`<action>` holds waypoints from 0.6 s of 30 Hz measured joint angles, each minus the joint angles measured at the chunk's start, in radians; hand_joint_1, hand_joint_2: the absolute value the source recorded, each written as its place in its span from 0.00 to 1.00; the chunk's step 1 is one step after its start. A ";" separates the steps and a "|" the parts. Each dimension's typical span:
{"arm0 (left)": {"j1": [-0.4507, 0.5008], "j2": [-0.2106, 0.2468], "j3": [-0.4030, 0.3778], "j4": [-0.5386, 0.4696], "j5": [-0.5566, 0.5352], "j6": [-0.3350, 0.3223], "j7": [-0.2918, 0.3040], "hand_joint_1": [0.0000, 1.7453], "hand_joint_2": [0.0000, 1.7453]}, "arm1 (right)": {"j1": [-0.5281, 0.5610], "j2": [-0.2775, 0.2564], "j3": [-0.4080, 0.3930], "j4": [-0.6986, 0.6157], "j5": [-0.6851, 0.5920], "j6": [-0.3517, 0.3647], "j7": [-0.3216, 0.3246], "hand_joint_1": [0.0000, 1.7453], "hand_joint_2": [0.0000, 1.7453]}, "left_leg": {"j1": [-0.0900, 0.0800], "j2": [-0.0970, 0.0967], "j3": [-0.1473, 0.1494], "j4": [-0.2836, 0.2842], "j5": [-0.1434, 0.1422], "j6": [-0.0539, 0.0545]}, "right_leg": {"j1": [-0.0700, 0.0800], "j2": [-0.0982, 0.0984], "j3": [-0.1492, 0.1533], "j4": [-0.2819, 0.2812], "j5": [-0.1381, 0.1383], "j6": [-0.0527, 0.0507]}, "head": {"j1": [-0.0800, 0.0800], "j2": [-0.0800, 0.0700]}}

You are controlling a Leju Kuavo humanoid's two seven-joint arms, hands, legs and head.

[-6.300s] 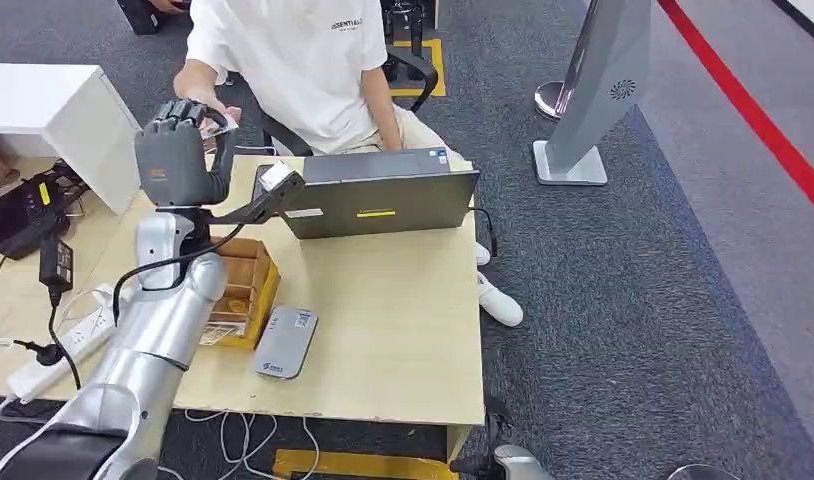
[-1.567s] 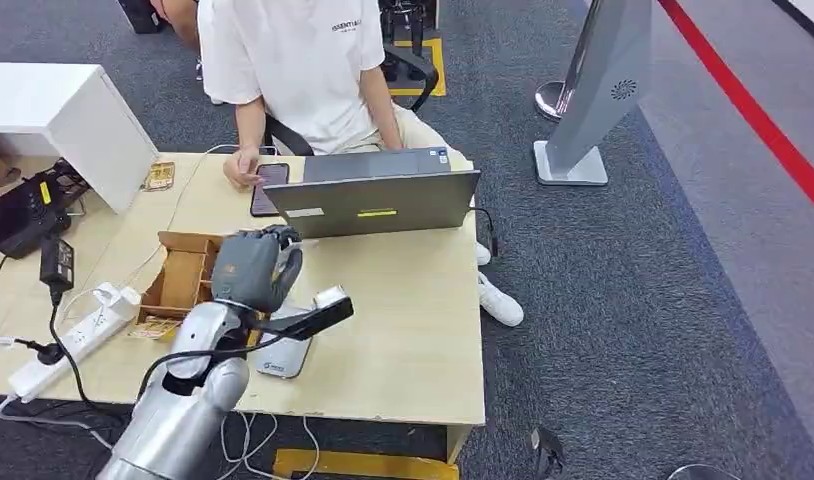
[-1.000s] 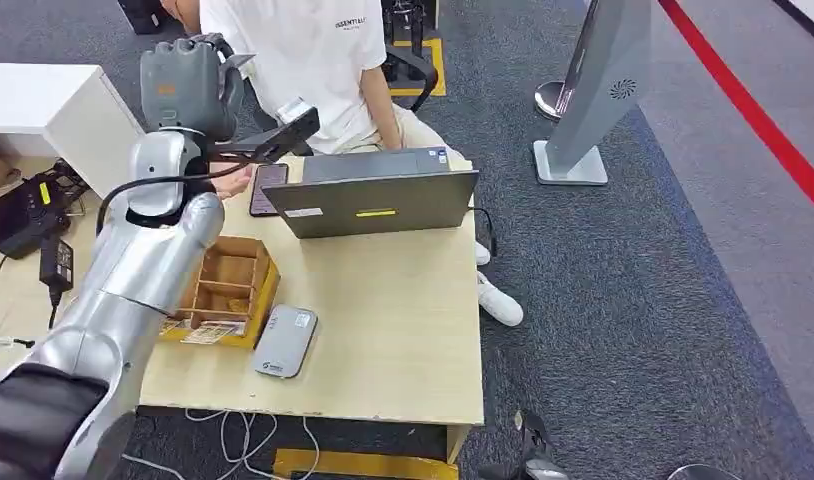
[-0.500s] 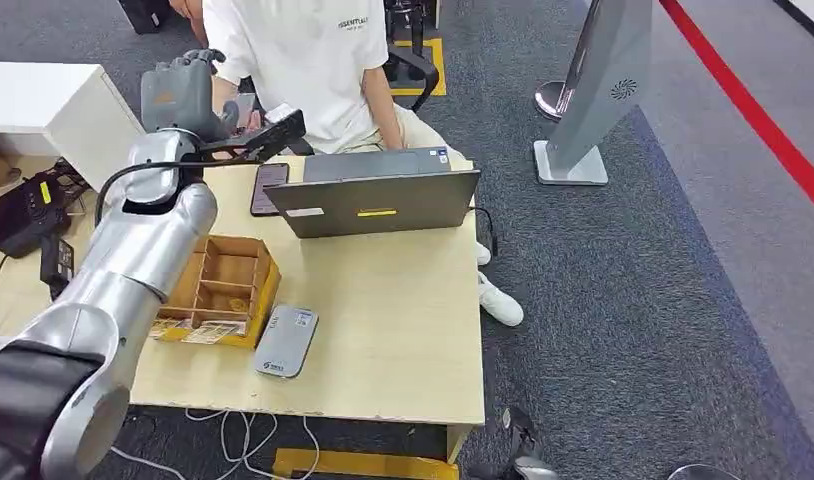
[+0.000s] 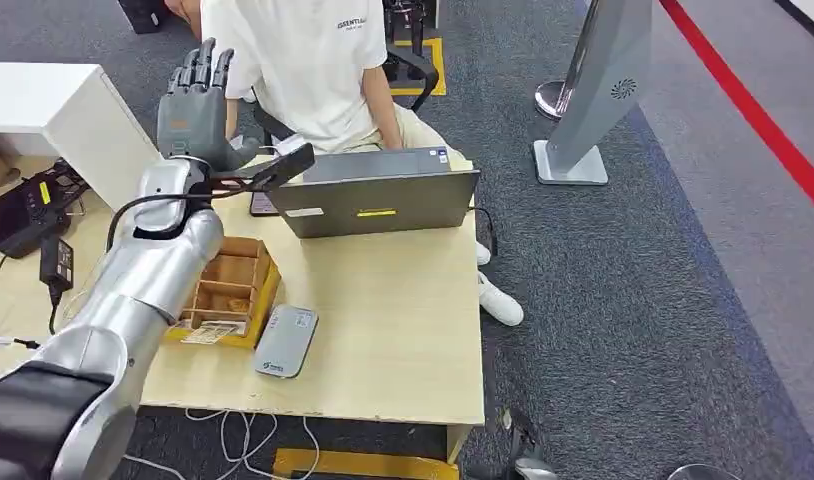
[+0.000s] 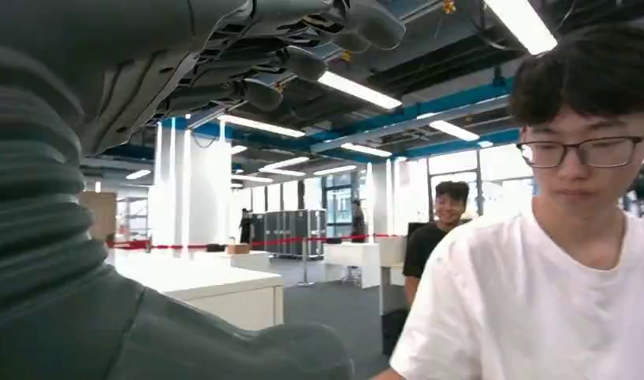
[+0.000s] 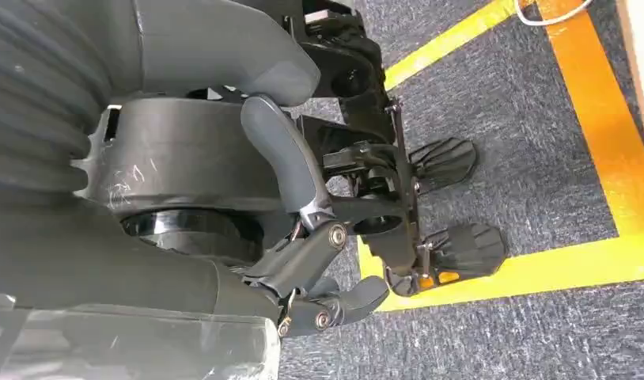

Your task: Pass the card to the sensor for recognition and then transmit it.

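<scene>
Standing raised over the far edge of the pale wooden counter (image 5: 403,330), the left robot hand (image 5: 195,100) is wide: its dark fingers (image 6: 358,20) point straight and apart, and nothing lies between them. It is just in front of the seated person in a white T-shirt (image 5: 303,60). The right robot hand (image 7: 303,237) hangs low over the carpet with nothing in it; whether its fingers are spread or curled, I cannot tell.

No card is in either hand. The one card-like thing I can make out is a pale flat slip (image 5: 209,333) at the near edge of the open wooden compartment box (image 5: 228,285), close beside the flat grey card reader (image 5: 285,341) — its print is too small to read. A grey laptop (image 5: 378,200) stands further back on the counter.

Such a card should be light, thin, fairly stiff and smooth, so it would likely slide under a flat press and is hard to lift off a surface. A pinch across its two faces near one short edge — leaving most of it free to face the reader — looks the safest hold.
</scene>
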 joint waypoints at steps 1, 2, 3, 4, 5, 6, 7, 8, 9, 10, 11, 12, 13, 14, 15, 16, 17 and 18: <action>0.048 0.020 0.000 -0.059 0.011 0.010 -0.017 0.00 1.00 | 0.004 0.000 -0.005 0.000 -0.006 0.000 -0.004 0.00 1.00 | 0.000 0.002 0.001 0.000 0.000 0.000 | 0.000 0.003 0.000 0.000 0.000 0.000 | 0.000 0.000; 0.099 0.049 0.000 -0.119 0.020 0.017 -0.025 0.00 1.00 | 0.009 -0.001 -0.011 0.000 -0.010 0.000 -0.005 0.00 1.00 | 0.000 0.005 0.002 -0.001 -0.001 0.000 | 0.000 0.005 0.000 0.000 0.000 0.000 | -0.002 0.000; 0.146 0.074 0.000 -0.178 0.027 0.026 -0.033 0.00 1.00 | 0.015 -0.003 -0.018 0.000 -0.013 0.000 -0.007 0.00 1.00 | 0.000 0.006 0.002 -0.001 -0.002 0.000 | 0.000 0.006 -0.001 0.000 0.000 0.000 | -0.001 0.000; 0.200 0.110 0.000 -0.232 0.031 0.032 -0.036 0.00 1.00 | 0.021 -0.006 -0.022 0.000 -0.013 0.000 -0.008 0.00 1.00 | 0.000 0.007 0.003 -0.001 -0.002 -0.001 | 0.000 0.007 -0.001 0.000 0.000 0.000 | -0.001 0.000; 0.249 0.137 0.000 -0.289 0.036 0.039 -0.039 0.00 1.00 | 0.028 -0.009 -0.027 0.000 -0.013 0.000 -0.010 0.00 1.00 | 0.000 0.008 0.003 -0.001 -0.003 -0.002 | 0.000 0.009 -0.002 0.000 0.000 -0.001 | -0.003 0.000; 0.297 0.171 0.000 -0.341 0.041 0.040 -0.041 0.00 1.00 | 0.034 -0.012 -0.032 0.000 -0.014 0.000 -0.012 0.00 1.00 | 0.001 0.009 0.002 -0.001 -0.003 -0.002 | 0.000 0.009 -0.002 0.000 -0.001 -0.001 | -0.002 0.000; 0.347 0.206 0.000 -0.393 0.046 0.044 -0.043 0.00 1.00 | 0.039 -0.016 -0.039 0.000 -0.015 0.000 -0.015 0.00 1.00 | 0.001 0.009 0.002 -0.002 -0.003 -0.002 | 0.000 0.009 -0.002 0.000 -0.001 -0.001 | -0.002 0.000; 0.393 0.243 0.000 -0.438 0.050 0.052 -0.043 0.00 1.00 | 0.044 -0.020 -0.043 0.000 -0.016 0.000 -0.016 0.00 1.00 | 0.001 0.009 0.002 -0.002 -0.003 -0.002 | 0.000 0.009 -0.002 0.000 -0.002 -0.001 | -0.002 0.000; 0.441 0.273 0.002 -0.483 0.052 0.057 -0.043 0.00 1.00 | 0.047 -0.024 -0.047 0.000 -0.016 0.000 -0.017 0.00 1.00 | 0.001 0.009 0.002 -0.002 -0.003 -0.002 | 0.000 0.009 -0.003 0.000 -0.002 -0.002 | -0.002 0.000; 0.485 0.295 0.005 -0.527 0.053 0.061 -0.047 0.00 1.00 | 0.051 -0.028 -0.050 -0.001 -0.018 0.000 -0.018 0.00 1.00 | 0.001 0.009 0.002 -0.002 -0.003 -0.002 | 0.000 0.009 -0.003 0.000 -0.003 -0.002 | -0.002 0.000; 0.537 0.328 0.010 -0.578 0.055 0.061 -0.053 0.00 1.00 | 0.055 -0.034 -0.055 -0.002 -0.019 0.000 -0.018 0.00 1.00 | 0.001 0.009 0.001 -0.002 -0.003 -0.002 | 0.000 0.009 -0.003 0.000 -0.003 -0.002 | -0.002 0.000; 0.584 0.354 0.018 -0.619 0.060 0.060 -0.060 0.00 1.00 | 0.057 -0.040 -0.059 -0.002 -0.018 0.000 -0.018 0.00 1.00 | 0.001 0.009 0.001 -0.002 -0.003 -0.002 | 0.000 0.009 -0.003 0.000 -0.003 -0.002 | -0.002 0.000; 0.627 0.372 0.028 -0.652 0.062 0.060 -0.064 0.00 1.00 | 0.060 -0.043 -0.064 -0.002 -0.016 0.000 -0.018 0.00 1.00 | 0.000 0.009 0.001 -0.002 -0.003 -0.002 | 0.000 0.009 -0.004 0.000 -0.003 -0.002 | -0.002 0.000; 0.670 0.385 0.039 -0.687 0.060 0.061 -0.067 0.00 1.00 | 0.061 -0.048 -0.068 -0.002 -0.012 0.000 -0.018 0.00 1.00 | 0.000 0.009 0.001 -0.002 -0.004 -0.002 | 0.000 0.009 -0.004 0.000 -0.003 -0.002 | -0.002 0.000; 0.710 0.400 0.052 -0.721 0.056 0.061 -0.070 0.00 1.00 | 0.063 -0.052 -0.071 -0.002 -0.010 0.000 -0.020 0.00 1.00 | 0.000 0.009 0.000 -0.002 -0.004 -0.002 | 0.000 0.009 -0.004 0.000 -0.003 -0.002 | -0.002 0.000; 0.743 0.412 0.062 -0.747 0.053 0.064 -0.070 0.00 1.00 | 0.065 -0.055 -0.074 -0.002 -0.010 0.000 -0.023 0.00 1.00 | 0.000 0.008 0.000 -0.002 -0.004 -0.002 | 0.000 0.008 -0.004 -0.001 -0.003 -0.002 | -0.001 0.000; 0.774 0.423 0.073 -0.775 0.047 0.067 -0.071 0.00 1.00 | 0.066 -0.058 -0.076 -0.003 -0.010 0.000 -0.024 0.00 1.00 | 0.000 0.008 0.000 -0.002 -0.004 -0.002 | 0.000 0.008 -0.004 -0.001 -0.003 -0.002 | -0.002 0.000; 0.797 0.431 0.081 -0.795 0.042 0.070 -0.072 0.00 1.00 | 0.068 -0.060 -0.077 -0.005 -0.009 0.000 -0.024 0.00 1.00 | 0.000 0.008 0.000 -0.002 -0.004 -0.002 | 0.000 0.007 -0.004 -0.001 -0.003 -0.002 | -0.002 0.000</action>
